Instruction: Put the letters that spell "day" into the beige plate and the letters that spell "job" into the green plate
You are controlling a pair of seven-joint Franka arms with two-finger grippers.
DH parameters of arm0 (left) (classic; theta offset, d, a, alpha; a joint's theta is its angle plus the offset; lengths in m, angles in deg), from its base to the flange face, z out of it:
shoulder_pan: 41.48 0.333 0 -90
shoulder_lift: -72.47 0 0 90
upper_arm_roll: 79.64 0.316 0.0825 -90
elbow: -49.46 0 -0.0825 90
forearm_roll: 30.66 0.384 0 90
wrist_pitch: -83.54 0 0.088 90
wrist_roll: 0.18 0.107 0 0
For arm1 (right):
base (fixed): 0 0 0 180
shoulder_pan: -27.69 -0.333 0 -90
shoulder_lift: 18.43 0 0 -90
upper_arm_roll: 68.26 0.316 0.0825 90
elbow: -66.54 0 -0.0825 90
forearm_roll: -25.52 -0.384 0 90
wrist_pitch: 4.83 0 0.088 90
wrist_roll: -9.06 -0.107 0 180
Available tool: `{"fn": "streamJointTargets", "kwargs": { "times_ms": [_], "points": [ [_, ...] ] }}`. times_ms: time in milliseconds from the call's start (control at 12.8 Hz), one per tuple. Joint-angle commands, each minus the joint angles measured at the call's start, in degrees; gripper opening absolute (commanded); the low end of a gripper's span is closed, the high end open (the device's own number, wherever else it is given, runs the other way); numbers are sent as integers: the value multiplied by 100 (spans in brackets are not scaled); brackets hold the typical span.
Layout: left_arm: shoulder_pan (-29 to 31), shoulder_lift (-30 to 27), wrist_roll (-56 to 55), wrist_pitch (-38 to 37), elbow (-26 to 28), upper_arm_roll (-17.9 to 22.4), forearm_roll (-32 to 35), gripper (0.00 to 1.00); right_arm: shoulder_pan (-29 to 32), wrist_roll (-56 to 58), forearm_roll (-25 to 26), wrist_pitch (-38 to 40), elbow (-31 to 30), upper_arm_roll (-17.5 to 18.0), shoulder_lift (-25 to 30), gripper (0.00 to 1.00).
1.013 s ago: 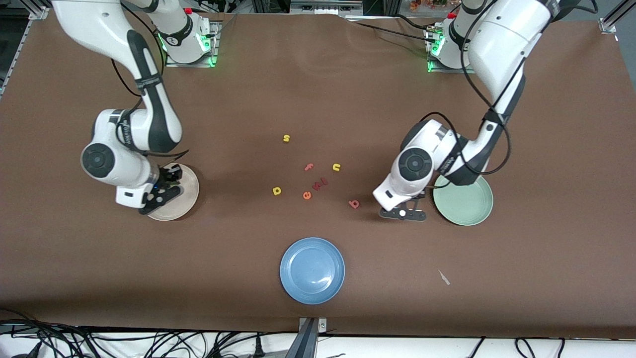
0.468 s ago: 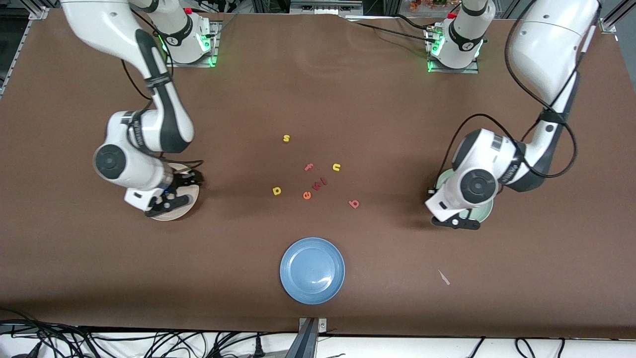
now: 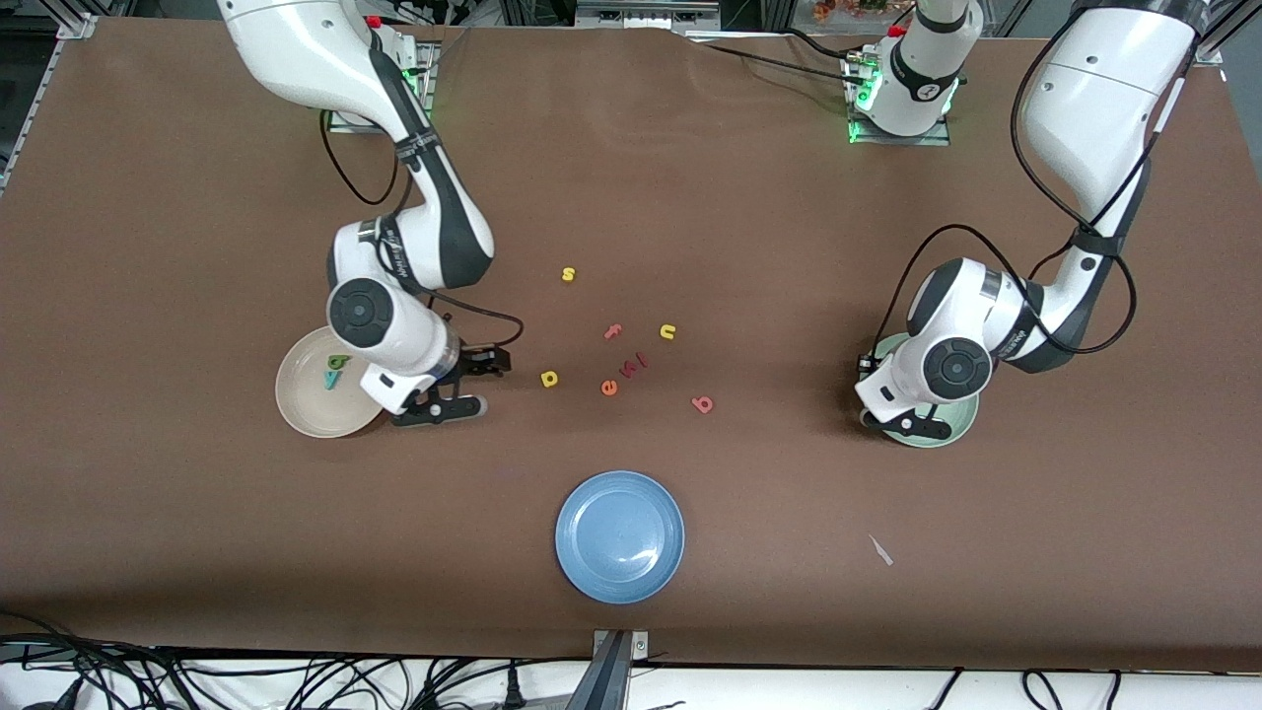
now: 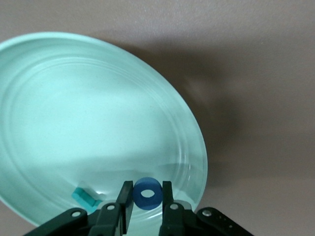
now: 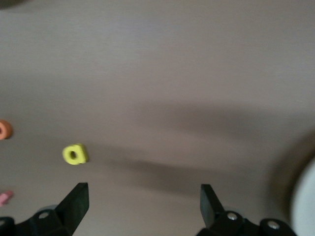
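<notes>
1. Blue o (image 4: 148, 193): pinched between my left gripper's (image 4: 147, 199) fingers, over the green plate (image 4: 59, 98).
2. Teal j (image 4: 86, 197): lying in the green plate, near its rim.
3. Green plate: toward my left arm's end of the table, mostly hidden under my left wrist in the front view.
4. Red b (image 3: 702, 403): on the cloth, between the letter cluster and the green plate.
5. Beige plate (image 3: 301, 406): toward my right arm's end; green d (image 3: 339, 362) and teal y (image 3: 331, 378) lie in it, touching or nearly so.
6. Yellow a (image 3: 549, 378): on the cloth, nearer the beige plate than the other loose letters.
7. Right gripper (image 3: 463, 385): spread wide, empty, low over the cloth between beige plate and a.
8. Others: s (image 3: 568, 274), f (image 3: 613, 331), u (image 3: 667, 331), e (image 3: 609, 388), blue plate (image 3: 620, 535) nearest the camera.
</notes>
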Motion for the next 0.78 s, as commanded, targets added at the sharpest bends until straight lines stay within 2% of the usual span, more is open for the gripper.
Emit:
{"fn": "streamJointTargets", "kwargs": {
  "times_ms": [0, 78, 234, 312, 390, 545, 701],
  "points": [
    [180, -141, 299, 115, 175, -52, 144, 4, -50, -413, -219, 82, 647, 160, -584, 100],
    [215, -141, 492, 124, 175, -52, 144, 4, -111, -641, -184, 81, 814, 336, -725, 100],
    [338, -124, 617, 132, 166, -61, 144, 12, -225, -915, -140, 64, 1061, 373, -954, 100],
    [330, -115, 617, 132, 175, -52, 136, 45, -287, -942, -131, 12, 1218, 373, -1094, 100],
    [330, -80, 617, 141, 166, -61, 127, 99, -383, -1003, -96, 2, 1272, 355, -1174, 100],
    [330, -79, 617, 133, 140, -61, 127, 100, -419, -995, 219, -68, 1281, 364, -1210, 100],
    [330, -123, 608, 89, 79, -61, 75, 100, -410, -960, 264, -77, 1281, 364, -1262, 98]
  ]
}}
